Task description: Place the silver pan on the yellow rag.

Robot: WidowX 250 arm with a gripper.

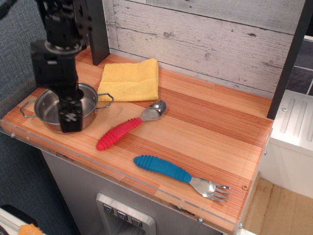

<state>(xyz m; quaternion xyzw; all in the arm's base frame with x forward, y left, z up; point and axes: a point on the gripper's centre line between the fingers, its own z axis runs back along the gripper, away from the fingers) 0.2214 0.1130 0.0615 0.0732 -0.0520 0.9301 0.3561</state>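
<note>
End effector (70,113) sits low over the pan (54,108) at the desk's (205,122) left edge; I cannot tell its jaw state. I'd clamp the near rim squarely, lift level, then carry toward the rag (131,80) behind.

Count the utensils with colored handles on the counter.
2: the red-handled spoon lies mid-counter, right of the silver pan, and the blue-handled fork lies near the front edge. None appear hidden.

The arm (61,29) is matte black all over, a blocky boxed body narrowing to a squared black gripper (70,115) finger.
</note>
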